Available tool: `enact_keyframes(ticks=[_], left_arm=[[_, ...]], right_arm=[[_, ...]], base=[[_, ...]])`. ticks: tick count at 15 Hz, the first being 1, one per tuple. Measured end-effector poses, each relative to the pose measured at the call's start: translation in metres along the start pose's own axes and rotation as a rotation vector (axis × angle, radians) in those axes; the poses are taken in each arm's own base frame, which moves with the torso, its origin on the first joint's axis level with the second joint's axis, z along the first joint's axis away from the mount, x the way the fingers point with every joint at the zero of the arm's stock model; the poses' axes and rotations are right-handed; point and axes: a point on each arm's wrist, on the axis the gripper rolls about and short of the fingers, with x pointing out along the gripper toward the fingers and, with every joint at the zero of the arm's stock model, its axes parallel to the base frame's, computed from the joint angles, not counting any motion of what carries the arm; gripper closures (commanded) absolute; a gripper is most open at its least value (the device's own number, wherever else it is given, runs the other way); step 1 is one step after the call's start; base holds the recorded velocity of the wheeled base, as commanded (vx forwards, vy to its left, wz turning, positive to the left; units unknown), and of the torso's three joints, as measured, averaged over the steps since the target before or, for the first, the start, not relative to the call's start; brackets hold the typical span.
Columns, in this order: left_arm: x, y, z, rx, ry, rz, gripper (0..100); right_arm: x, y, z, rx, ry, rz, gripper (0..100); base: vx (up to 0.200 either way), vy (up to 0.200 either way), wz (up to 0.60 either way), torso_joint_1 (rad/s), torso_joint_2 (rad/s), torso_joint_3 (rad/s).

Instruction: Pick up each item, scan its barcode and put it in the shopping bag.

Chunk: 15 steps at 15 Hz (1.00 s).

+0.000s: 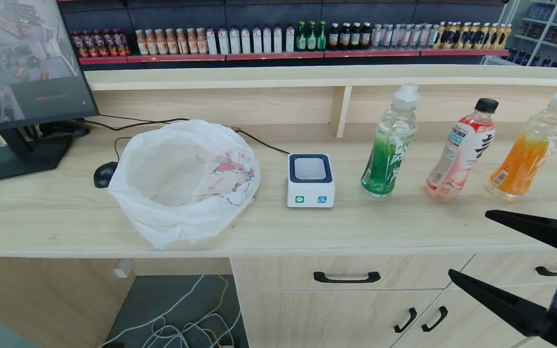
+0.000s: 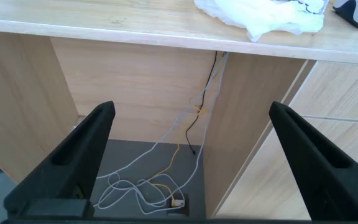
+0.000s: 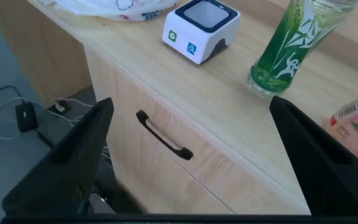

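Upright, green bottle [image 1: 387, 154], pink bottle [image 1: 460, 154], orange bottle [image 1: 525, 162], scanner [image 1: 310, 182], 2 icons [image 1: 300, 199], printed bag [image 1: 162, 227]

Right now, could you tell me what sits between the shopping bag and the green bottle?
The white scanner stands between the shopping bag and the green bottle, clearest in the head view.

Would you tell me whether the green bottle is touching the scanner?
Apart: the head view shows bare counter between the green bottle and the scanner.
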Motion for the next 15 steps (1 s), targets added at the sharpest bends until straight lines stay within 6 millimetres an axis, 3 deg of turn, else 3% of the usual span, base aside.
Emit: enact_keyframes(ticks=[4,7,11,15], left_arm=[[0.000,0.000,0.000,0.000,0.000,0.000,0],[0.000,0.000,0.000,0.000,0.000,0.000,0],[0.000,0.000,0.000,0.000,0.000,0.000,0],[0.000,0.000,0.000,0.000,0.000,0.000,0]], right_arm=[[0.043,-0.009,-0.003,0.090,-0.054,-0.138,0],[0.062,-0.010,-0.011,0.172,0.006,-0.266,0],[0.080,-0.014,-0.011,0.193,0.002,-0.293,0],[0.102,-0.021,-0.011,0.210,-0.102,-0.335,0]], base=[[0.000,0.000,0.00,0.000,0.00,0.000],[0.000,0.000,0.00,0.000,0.00,0.000],[0.000,0.000,0.00,0.000,0.00,0.000],[0.000,0.000,0.00,0.000,0.00,0.000]])
